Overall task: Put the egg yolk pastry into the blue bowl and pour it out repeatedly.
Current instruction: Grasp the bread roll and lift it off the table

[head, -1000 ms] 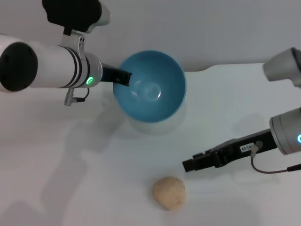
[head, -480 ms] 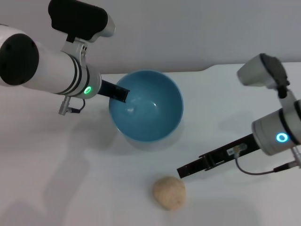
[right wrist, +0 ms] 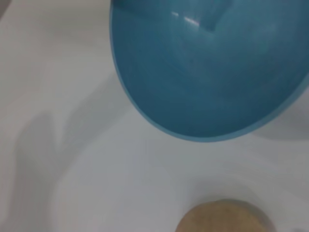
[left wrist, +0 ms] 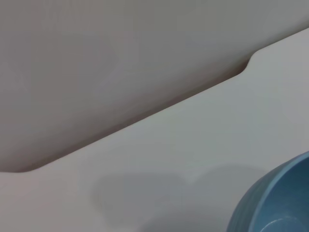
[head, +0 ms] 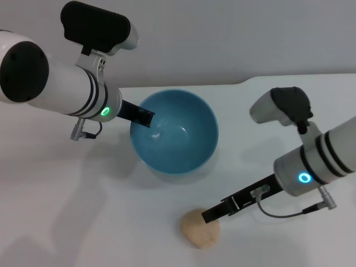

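From the head view, you have the blue bowl (head: 174, 132) sitting on the white table (head: 83, 211), a little above centre. Your left gripper (head: 146, 118) reaches in from ten o'clock and is clamped on the bowl's rim at the nine o'clock side, one dark finger showing inside the wall. The egg yolk pastry (head: 199, 228) lies on the table at five o'clock from the bowl, well apart from it and outside it. Your right gripper (head: 213, 214) comes in from three o'clock, its dark tip at the pastry's upper edge, touching or just over it; you cannot tell from here whether its claw is apart or together.

In the left wrist view, you see only a slice of the bowl's (left wrist: 275, 198) outer wall and rim, the table and its far edge.

In the right wrist view, the bowl (right wrist: 207, 72) fills the upper half, and the pastry (right wrist: 224, 216) shows partly at the bottom edge, well apart from it on the table.
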Controlling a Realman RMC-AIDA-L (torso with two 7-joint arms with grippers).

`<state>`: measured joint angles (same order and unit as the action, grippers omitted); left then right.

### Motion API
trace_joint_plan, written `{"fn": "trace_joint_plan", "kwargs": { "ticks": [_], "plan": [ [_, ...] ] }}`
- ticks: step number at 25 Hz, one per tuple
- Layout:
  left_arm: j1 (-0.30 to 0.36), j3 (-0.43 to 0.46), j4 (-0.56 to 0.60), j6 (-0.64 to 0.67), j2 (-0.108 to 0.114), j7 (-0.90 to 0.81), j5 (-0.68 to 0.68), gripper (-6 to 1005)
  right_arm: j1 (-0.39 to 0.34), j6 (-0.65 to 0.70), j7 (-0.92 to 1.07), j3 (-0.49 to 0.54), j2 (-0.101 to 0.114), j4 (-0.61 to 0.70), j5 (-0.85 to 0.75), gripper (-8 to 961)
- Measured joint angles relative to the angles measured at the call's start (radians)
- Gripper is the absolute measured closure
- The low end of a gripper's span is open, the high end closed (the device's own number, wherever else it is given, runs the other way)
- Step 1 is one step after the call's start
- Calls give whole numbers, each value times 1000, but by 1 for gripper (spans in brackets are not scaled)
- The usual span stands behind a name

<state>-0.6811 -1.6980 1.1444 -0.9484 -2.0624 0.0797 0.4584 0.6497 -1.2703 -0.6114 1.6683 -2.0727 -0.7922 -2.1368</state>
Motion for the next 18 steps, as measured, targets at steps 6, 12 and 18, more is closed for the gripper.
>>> {"fn": "trace_joint_plan", "kwargs": {
  "ticks": [6, 12, 18],
  "plan": [
    [0, -2, 0, 2, -1, -4, 2, 987, 7, 70, 6, -61, -4, 22, 31, 617],
    [-1, -3, 0, 4, -2, -6, 2, 986, 20, 128, 9, -134, -4, 66, 106, 627],
    [-5, -3, 0, 5, -2, -6, 2, 986, 27, 162, 38, -225, -4, 73, 110, 637]
  ]
}}
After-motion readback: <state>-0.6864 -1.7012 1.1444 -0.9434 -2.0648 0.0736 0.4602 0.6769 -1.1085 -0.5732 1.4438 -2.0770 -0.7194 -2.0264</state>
